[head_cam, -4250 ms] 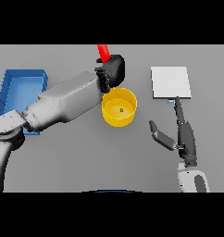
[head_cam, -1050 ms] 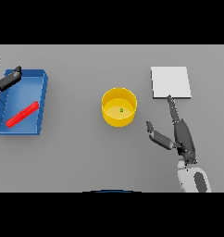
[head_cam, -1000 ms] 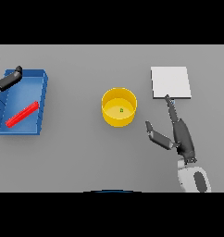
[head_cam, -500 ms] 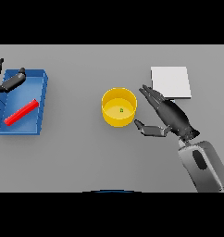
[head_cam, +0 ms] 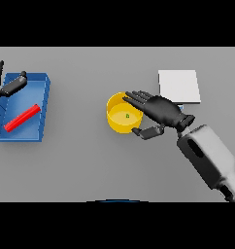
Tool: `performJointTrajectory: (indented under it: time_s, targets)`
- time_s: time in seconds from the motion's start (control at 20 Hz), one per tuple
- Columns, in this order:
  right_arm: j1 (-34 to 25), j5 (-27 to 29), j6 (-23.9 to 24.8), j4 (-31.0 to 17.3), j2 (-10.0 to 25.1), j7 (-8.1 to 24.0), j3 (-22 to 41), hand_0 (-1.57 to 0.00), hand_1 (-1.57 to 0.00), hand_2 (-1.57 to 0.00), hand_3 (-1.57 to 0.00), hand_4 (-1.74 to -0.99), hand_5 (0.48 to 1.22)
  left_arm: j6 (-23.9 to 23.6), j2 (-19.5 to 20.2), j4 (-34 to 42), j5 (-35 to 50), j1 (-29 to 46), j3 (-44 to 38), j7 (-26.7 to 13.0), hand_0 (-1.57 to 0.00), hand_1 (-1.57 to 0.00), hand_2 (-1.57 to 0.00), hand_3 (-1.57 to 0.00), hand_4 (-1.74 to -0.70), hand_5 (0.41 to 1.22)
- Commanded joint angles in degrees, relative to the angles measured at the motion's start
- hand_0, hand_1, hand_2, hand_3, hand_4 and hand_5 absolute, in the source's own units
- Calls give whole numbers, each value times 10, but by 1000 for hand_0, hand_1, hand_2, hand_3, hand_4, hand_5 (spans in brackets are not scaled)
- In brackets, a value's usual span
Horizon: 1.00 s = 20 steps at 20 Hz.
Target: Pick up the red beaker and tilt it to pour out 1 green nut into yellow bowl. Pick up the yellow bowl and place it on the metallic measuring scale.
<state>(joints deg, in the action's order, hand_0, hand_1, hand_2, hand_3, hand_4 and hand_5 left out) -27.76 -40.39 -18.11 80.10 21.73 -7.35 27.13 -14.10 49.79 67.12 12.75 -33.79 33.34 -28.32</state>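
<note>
The yellow bowl (head_cam: 120, 119) stands at the table's middle with a small green nut (head_cam: 127, 115) inside. My right hand (head_cam: 160, 110) is at the bowl's right rim, fingers straight over the rim and thumb below it, open, not closed on the bowl. The red beaker (head_cam: 22, 117) lies on its side in the blue tray (head_cam: 41, 111) at the left. My left hand (head_cam: 7, 86) hovers open over the tray's far left corner. The metallic scale (head_cam: 179, 85) is a flat pale square behind the right hand.
The blue tray's walls rise at the table's left edge. My right forearm (head_cam: 209, 155) crosses the lower right of the table.
My right hand has swung left from beside the scale to the bowl's right rim. The left hand has swung left from above the bowl to over the tray. The beaker, held above the bowl earlier, lies in the tray.
</note>
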Motion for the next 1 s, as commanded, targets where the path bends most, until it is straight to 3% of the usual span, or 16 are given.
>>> performJointTrajectory:
  time_s: [0.0, 0.15, 0.35, 0.55, 0.95]
  targets:
    - [-14, -4, -8, -18, -5, 0, 8, 1, 1, 1, 1, -1277, 677, 2, -6, -11, -3, -8, 2, 1, 1, 1, 1, 1, -797, 718]
    - [-42, -14, -23, -53, -13, -21, 29, 1, 1, 1, 1, -1255, 686, -1, 1, 1, -1, -2, 0, 1, 1, 1, 1, 1, -794, 717]
    - [-75, -19, -45, -100, -31, -26, 48, 1, 1, 1, 1, -1243, 682, 0, -4, -5, -3, -3, 3, 3, 1, 1, 1, 1, -795, 729]
    - [-91, -32, -56, -139, -37, -36, 67, 1, 1, 1, 1, -1281, 674, 5, -4, -10, -1, -9, 0, 7, 1, 1, 1, 1, -797, 734]
    - [-113, -52, -81, -167, -43, -25, 93, 1, 1, 1, 1, -1304, 713, 7, 0, -15, -3, -11, -2, 10, 1, 1, 1, 1, -793, 731]
